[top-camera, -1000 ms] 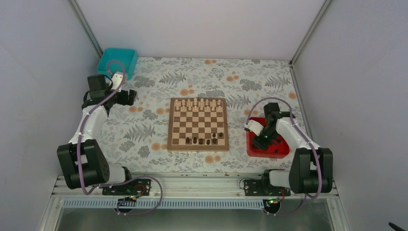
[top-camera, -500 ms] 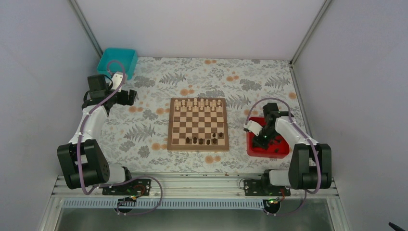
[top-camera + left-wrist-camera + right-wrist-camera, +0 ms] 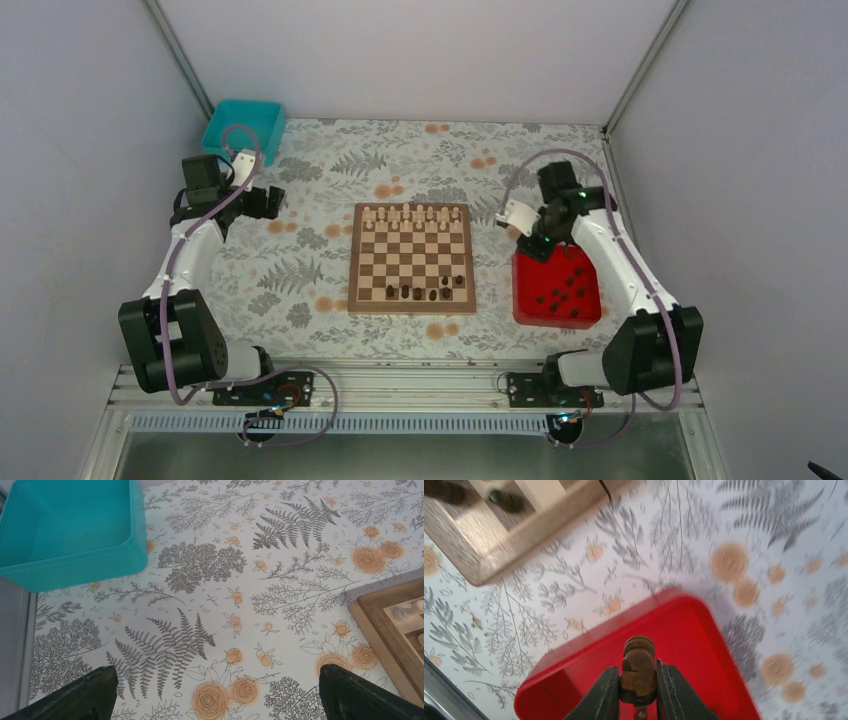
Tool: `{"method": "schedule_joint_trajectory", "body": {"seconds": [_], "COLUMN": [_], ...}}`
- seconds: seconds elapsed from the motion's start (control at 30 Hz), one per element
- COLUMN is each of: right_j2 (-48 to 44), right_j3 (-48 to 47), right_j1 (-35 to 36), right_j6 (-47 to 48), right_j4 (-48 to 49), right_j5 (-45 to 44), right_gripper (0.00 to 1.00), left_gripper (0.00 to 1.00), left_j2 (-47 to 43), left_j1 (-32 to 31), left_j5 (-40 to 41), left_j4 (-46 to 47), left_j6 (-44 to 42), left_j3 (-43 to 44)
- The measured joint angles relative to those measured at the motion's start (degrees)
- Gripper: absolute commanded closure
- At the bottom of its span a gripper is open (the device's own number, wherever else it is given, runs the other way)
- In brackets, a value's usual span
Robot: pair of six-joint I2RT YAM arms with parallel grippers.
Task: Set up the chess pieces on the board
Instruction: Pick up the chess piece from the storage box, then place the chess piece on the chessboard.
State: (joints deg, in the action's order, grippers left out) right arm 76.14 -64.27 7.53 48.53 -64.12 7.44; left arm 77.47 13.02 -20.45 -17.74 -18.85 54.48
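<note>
The board [image 3: 410, 258] lies mid-table, with pale pieces along its far rows and several dark chess pieces [image 3: 425, 292] on its near row. More dark pieces lie in the red tray [image 3: 556, 320] to its right. My right gripper [image 3: 535, 247] hangs over the tray's far left corner. In the right wrist view this gripper [image 3: 638, 692] is shut on one dark brown chess piece [image 3: 638, 666], held above the tray [image 3: 714, 645]; the board's corner [image 3: 499, 545] lies beyond. My left gripper [image 3: 266, 200] stays left of the board, open and empty [image 3: 220, 695] over the patterned cloth.
A teal bin [image 3: 243, 128] stands at the far left corner, close to the left gripper, and fills the upper left of the left wrist view [image 3: 65, 530]. The board's rim [image 3: 395, 635] enters that view at the right. Grey walls close in both sides.
The right gripper has closed on a dark piece in the red tray, lifted it and swung toward the tray's far left corner. The left arm has not moved.
</note>
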Motion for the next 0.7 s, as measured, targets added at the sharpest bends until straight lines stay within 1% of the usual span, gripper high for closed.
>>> {"method": "schedule_joint_trajectory", "body": {"seconds": [0.1,0.37,0.53,0.7], "right_j2": [3.2,19.2,29.9,38.1], "right_j3": [-6.1,-25.7,-36.0,-40.8], "right_j1": [6.4,27.1,36.7,42.6], "right_j6": [-1.4,-4.6,-5.2,-5.1], "right_j4": [-1.4,-2.7,-3.0,-3.3], "right_j5": [-0.8,-0.7,-0.5,-0.3], "right_gripper": [0.87,0.87,0.87,0.87], "left_gripper": [0.00,0.00,0.00,0.00], "left_j2": [0.0,0.0,0.0,0.0], "left_j1": [0.0,0.0,0.0,0.0], "left_j5": [-0.2,-0.5,-0.6,-0.6], "left_j4": [0.0,-0.2,-0.2,-0.3], "left_j6": [0.0,0.0,0.0,0.0], "left_j3": [0.0,0.0,0.0,0.0]}}
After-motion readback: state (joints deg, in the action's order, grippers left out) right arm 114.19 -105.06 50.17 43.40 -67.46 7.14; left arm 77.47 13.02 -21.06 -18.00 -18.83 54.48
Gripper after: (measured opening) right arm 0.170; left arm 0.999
